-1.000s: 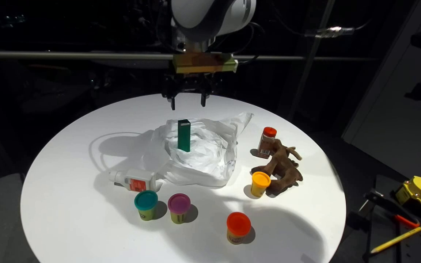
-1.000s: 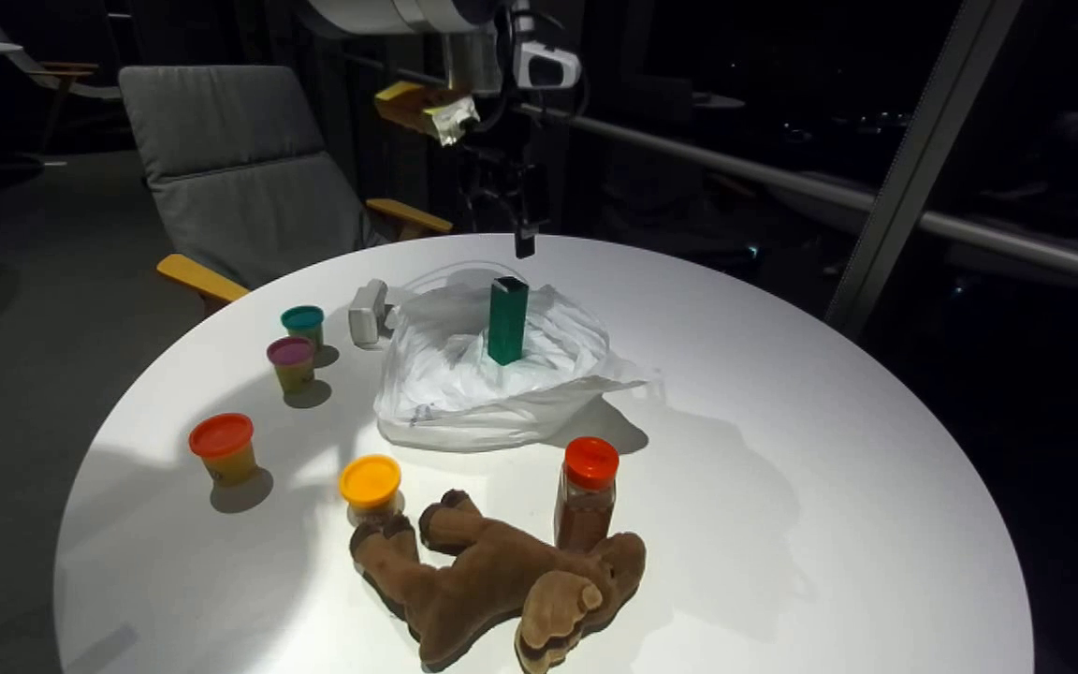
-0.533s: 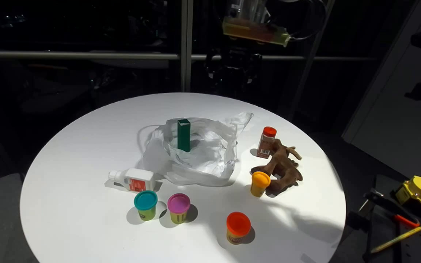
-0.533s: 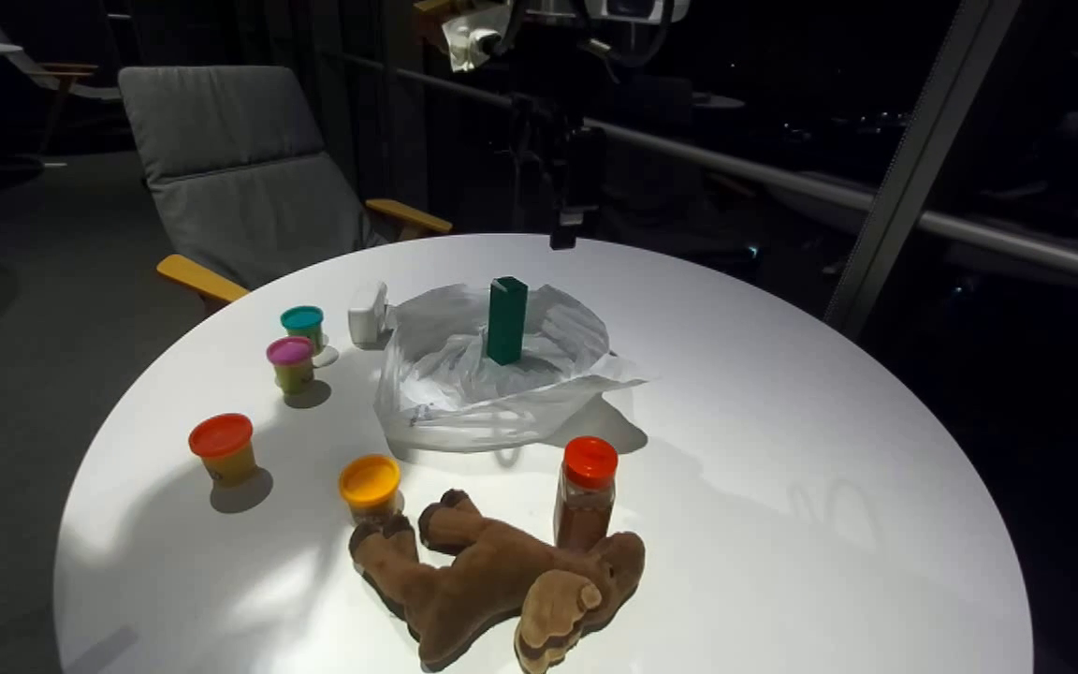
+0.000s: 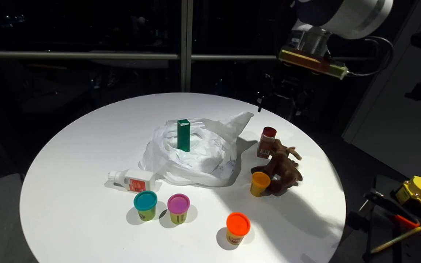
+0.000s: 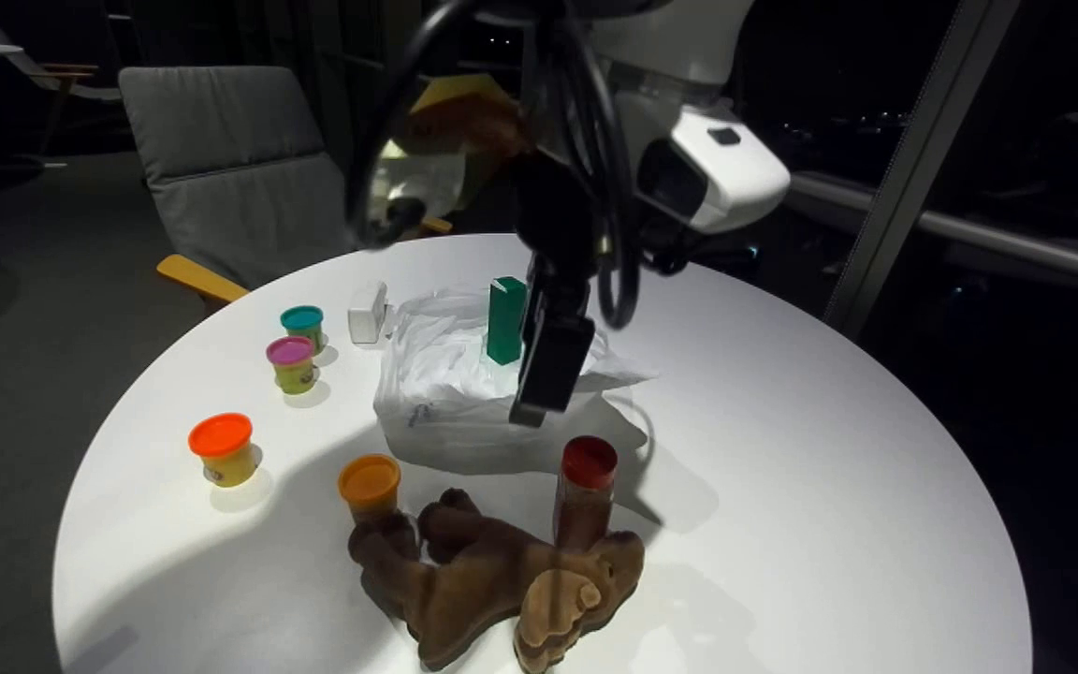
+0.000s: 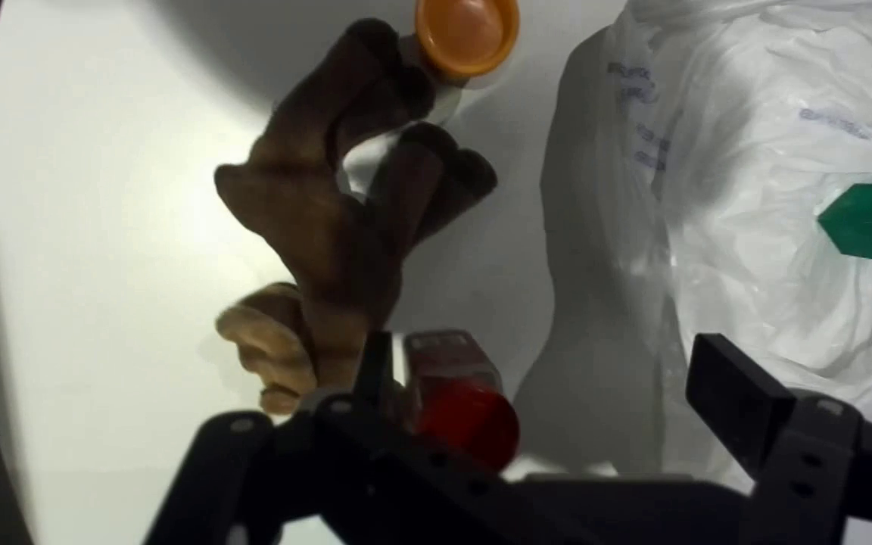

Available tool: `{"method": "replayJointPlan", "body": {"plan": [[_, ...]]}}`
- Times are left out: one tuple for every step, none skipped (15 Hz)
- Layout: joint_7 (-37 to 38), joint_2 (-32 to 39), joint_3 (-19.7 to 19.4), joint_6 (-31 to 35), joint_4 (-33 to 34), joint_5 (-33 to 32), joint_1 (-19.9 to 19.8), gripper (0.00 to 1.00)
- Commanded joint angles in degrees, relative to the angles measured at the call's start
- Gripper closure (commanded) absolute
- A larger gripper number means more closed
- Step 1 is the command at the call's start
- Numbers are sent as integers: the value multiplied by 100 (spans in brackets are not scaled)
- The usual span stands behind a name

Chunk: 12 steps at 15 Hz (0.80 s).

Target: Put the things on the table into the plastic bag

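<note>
Illegible print (image 7: 837, 123) marks the plastic bag (image 7: 742, 227) and bottle (image 5: 133, 180); the bag holds the green box (image 5: 183, 135), the fingers (image 7: 739, 401) are spread above the table (image 5: 75, 146), and the jar (image 5: 266, 144) stands beside the toy (image 5: 283, 166).

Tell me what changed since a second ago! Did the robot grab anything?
In an exterior view, the gripper swung right, from above the plastic bag toward the red-lidded jar, which now looks darker. It grabbed nothing and is open. The green box, stuffed animal, white bottle and four tubs stayed put.
</note>
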Motion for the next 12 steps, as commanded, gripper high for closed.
{"method": "replayJointPlan", "body": {"plan": [[-313, -463, 45, 473, -913, 557, -114, 0], [-296, -466, 33, 571, -1031, 576, -107, 0], [-313, -441, 35, 656, -1093, 572, -98, 0], [-326, -383, 33, 773, -1114, 491, -81, 0], [-341, -329, 40, 857, -1113, 470, -75, 0], [-298, -247, 29, 953, -1060, 365, -58, 0], [-298, -174, 22, 1024, -999, 290, -50, 0], [-298, -107, 18, 1095, -933, 241, -45, 0], [-295, -53, 17, 1150, -883, 197, -39, 0], [-289, -9, 10, 1222, -846, 117, -24, 0], [-291, 31, 5, 1264, -801, 28, -8, 0], [-257, 83, -14, 1312, -751, -104, 11, 0]]}}
